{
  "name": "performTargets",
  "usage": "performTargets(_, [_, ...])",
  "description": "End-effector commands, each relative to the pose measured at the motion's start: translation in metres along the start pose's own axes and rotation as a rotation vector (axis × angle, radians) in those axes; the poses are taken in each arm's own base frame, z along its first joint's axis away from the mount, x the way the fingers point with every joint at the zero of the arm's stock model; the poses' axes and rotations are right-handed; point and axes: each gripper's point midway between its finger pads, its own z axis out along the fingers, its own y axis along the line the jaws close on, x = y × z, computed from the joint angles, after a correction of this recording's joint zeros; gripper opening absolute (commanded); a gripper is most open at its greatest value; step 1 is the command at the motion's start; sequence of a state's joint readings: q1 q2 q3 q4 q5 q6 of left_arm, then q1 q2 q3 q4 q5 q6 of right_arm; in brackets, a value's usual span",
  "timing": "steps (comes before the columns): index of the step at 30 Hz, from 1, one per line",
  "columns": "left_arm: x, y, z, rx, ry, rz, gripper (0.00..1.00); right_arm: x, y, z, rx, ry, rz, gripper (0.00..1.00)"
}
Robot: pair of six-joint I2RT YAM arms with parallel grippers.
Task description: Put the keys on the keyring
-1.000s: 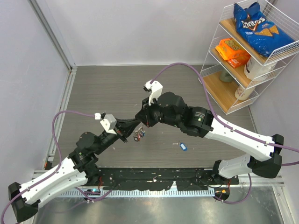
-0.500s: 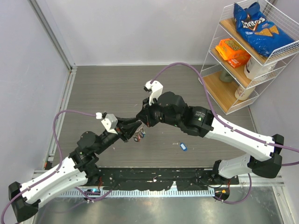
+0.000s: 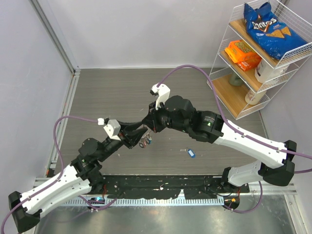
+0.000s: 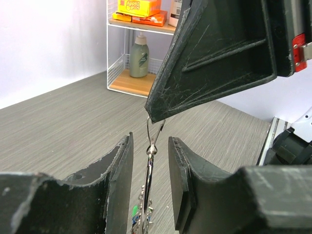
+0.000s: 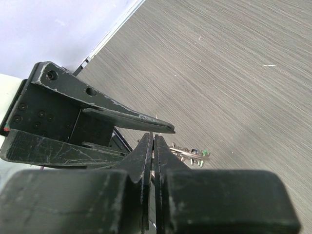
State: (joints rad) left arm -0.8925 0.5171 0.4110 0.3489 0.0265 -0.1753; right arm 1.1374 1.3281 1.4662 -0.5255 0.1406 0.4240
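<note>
My right gripper (image 3: pixel 147 126) is shut on the thin wire keyring (image 4: pixel 151 147), which hangs from its fingertips (image 4: pixel 161 109) above the table. A bunch of keys (image 4: pixel 148 185) with green and blue heads dangles below the ring, also seen as the keys (image 5: pixel 194 154) and the keys (image 3: pixel 145 141). My left gripper (image 4: pixel 150 139) is open, one finger on each side of the hanging bunch with a gap on both sides. In the right wrist view the right gripper (image 5: pixel 153 135) has its jaws pressed together. One loose blue key (image 3: pixel 191 153) lies on the table to the right.
A white wire shelf rack (image 3: pixel 285 57) stands at the back right with a blue chip bag (image 3: pixel 267 27), orange boxes (image 3: pixel 242 52) and bottles. A metal rail (image 3: pixel 161 187) runs along the near edge. Walls close the left and back.
My left gripper has opened from shut and let go of the bunch. The right gripper has stayed shut with the ring hanging from it.
</note>
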Motion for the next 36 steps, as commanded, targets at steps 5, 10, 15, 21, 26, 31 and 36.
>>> performTargets(5, [-0.033, -0.004, 0.002, 0.014, -0.100, 0.006, 0.39, -0.035, 0.015, -0.017, -0.047, -0.108, 0.016, 0.06])
performTargets(10, [-0.033, -0.006, 0.003, 0.022, -0.097, 0.003, 0.38, -0.037, 0.016, -0.018, -0.051, -0.113, 0.014, 0.06])
performTargets(15, [-0.033, -0.007, 0.004, 0.028, -0.096, 0.005, 0.30, -0.037, 0.016, -0.019, -0.052, -0.115, 0.016, 0.05])
performTargets(21, [-0.035, -0.008, 0.006, 0.036, -0.112, 0.009, 0.00, -0.036, 0.018, -0.019, -0.060, -0.111, 0.017, 0.05])
performTargets(26, [-0.039, -0.005, 0.007, 0.017, -0.123, 0.008, 0.00, -0.035, 0.019, -0.020, -0.061, -0.109, 0.018, 0.06])
performTargets(31, [-0.042, -0.001, 0.004, -0.005, -0.130, 0.003, 0.00, -0.033, 0.020, -0.020, -0.067, -0.104, 0.017, 0.06])
performTargets(36, [-0.045, 0.009, 0.003, -0.065, -0.130, 0.001, 0.00, -0.030, 0.020, -0.020, -0.072, -0.098, 0.013, 0.06])
